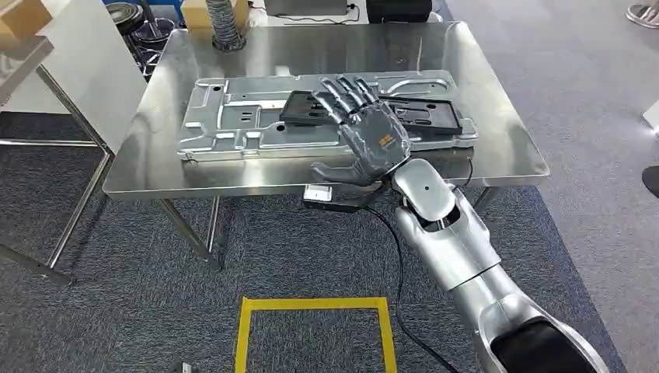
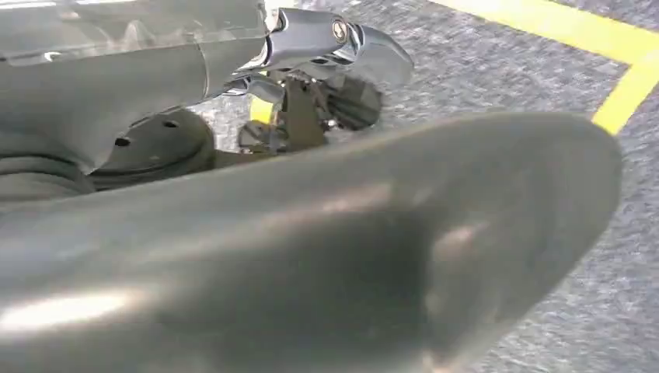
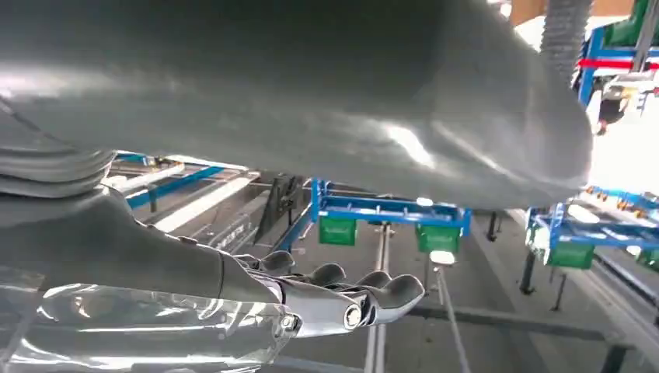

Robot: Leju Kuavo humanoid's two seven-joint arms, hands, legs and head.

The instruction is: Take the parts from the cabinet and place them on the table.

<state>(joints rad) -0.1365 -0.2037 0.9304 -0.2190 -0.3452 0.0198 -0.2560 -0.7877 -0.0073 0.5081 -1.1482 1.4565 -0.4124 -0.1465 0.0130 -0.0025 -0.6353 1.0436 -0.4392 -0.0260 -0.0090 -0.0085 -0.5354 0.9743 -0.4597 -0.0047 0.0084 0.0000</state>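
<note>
— Parts: where do they lie?
— A black flat part [image 1: 373, 111] lies on the big metal plate [image 1: 233, 132], mid-table [image 1: 140, 175], its long axis running along the table's front edge. It counts as already set down, I judge.
— And the hands?
— The right hand [image 1: 365, 136] hovers flat over the black part's near side, fingers [image 1: 342, 97] spread and straight, holding nothing, pointing to the far edge. It is the nearer one. The left hand [image 2: 334, 54] hangs over the floor by the yellow tape [image 2: 622, 101]; I cannot tell how its fingers lie.
</note>
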